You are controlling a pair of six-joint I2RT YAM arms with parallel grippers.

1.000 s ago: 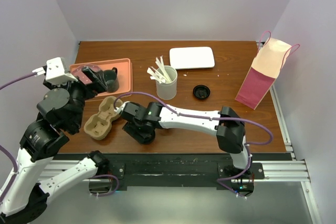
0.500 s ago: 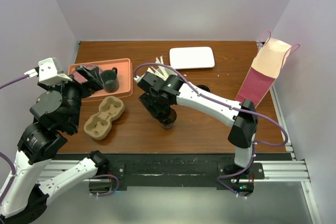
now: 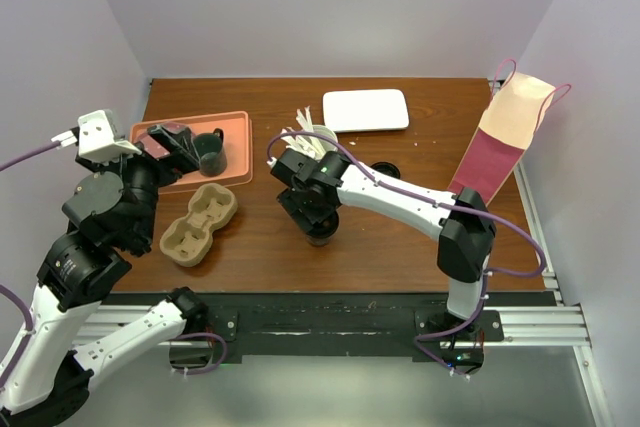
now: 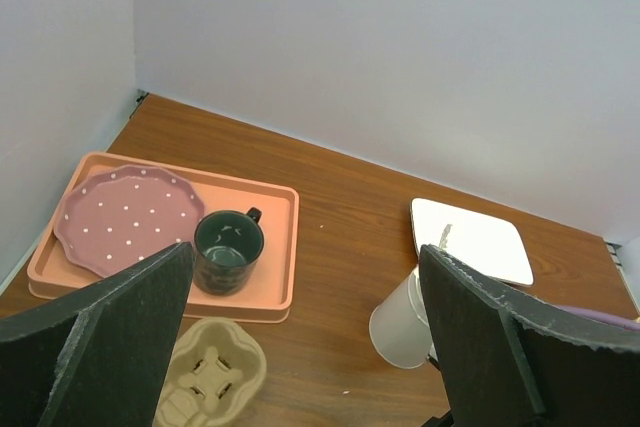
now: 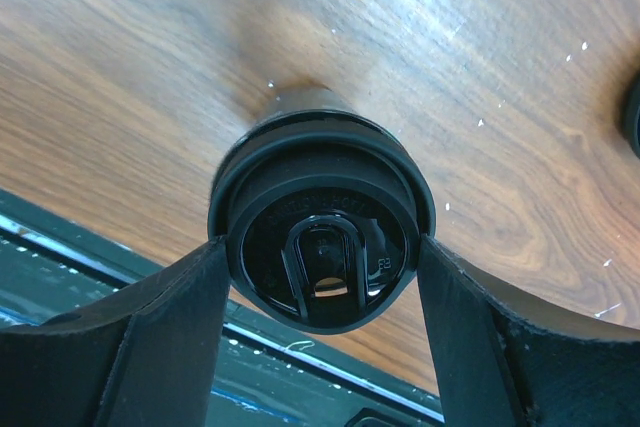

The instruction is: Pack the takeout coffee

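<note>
The takeout coffee (image 5: 322,247), a dark cup with a round black lid, stands on or just above the wood near the table's front middle (image 3: 321,234). My right gripper (image 3: 319,225) is shut on it. In the right wrist view the right gripper (image 5: 322,259) has one finger on each side of the lid rim. My left gripper (image 3: 176,143) is open and empty, raised over the salmon tray (image 3: 240,147). In the left wrist view the left gripper (image 4: 305,347) has its fingers far apart. The pink paper bag (image 3: 503,139) stands at the right.
A cardboard cup carrier (image 3: 198,224) lies left of the cup and shows in the left wrist view (image 4: 212,384). The tray holds a dark mug (image 4: 229,250) and a dotted plate (image 4: 125,217). The white cup of stirrers (image 4: 405,322), a white plate (image 3: 365,109) and a loose black lid (image 3: 388,169) are behind.
My right arm swung from beside the cup carrier to the right with the coffee, then barely shifted. My left arm moved only slightly.
</note>
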